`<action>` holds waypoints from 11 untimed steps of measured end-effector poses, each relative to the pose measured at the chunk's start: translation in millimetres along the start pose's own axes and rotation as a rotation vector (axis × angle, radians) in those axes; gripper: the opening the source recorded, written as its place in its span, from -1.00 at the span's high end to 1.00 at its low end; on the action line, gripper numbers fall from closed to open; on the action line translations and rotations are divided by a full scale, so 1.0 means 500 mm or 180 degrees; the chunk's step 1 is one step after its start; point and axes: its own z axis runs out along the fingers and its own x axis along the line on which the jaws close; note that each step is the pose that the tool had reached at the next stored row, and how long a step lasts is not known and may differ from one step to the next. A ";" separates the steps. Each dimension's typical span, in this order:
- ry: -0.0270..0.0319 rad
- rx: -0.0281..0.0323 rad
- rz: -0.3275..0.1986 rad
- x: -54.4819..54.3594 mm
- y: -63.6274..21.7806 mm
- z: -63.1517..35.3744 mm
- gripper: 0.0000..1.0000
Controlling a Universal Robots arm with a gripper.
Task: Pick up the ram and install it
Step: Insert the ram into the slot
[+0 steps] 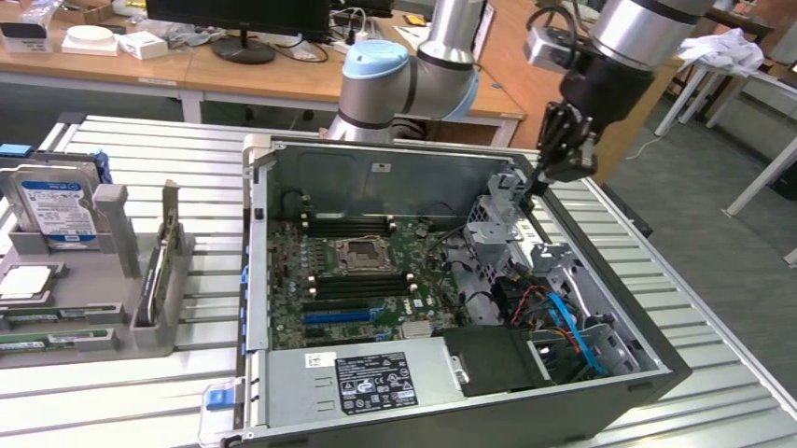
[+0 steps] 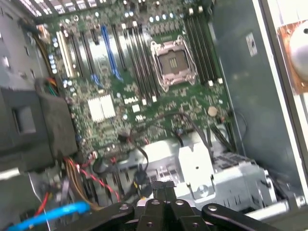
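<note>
The gripper (image 1: 540, 175) hangs over the upper right rim of the open computer case (image 1: 373, 173), just above its metal drive cage (image 1: 498, 219), with its fingers (image 2: 158, 192) pressed together. The ram (image 1: 44, 320) lies flat in the grey tray (image 1: 149, 331) at the lower left of the exterior view, well apart from the arm.

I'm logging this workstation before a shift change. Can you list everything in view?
computer case: one, grey, open, on the slatted table
motherboard: one, green, inside the case
CPU socket: one, silver, mid-motherboard
power supply: one, grey, case's near edge
hard drive: one, blue-labelled, upright in the grey tray, exterior view's left
ram sticks: seemingly two, green, flat in the tray
monitor: one, black, desk behind
arm: one, silver and blue, behind the case
gripper: one, black, above the case's rim, exterior view's right
</note>
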 end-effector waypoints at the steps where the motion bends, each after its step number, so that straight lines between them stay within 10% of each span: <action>1: -0.0001 0.0000 0.0000 -0.003 -0.009 0.000 0.80; 11: -0.0010 -0.0003 0.0000 -0.028 -0.096 -0.002 0.80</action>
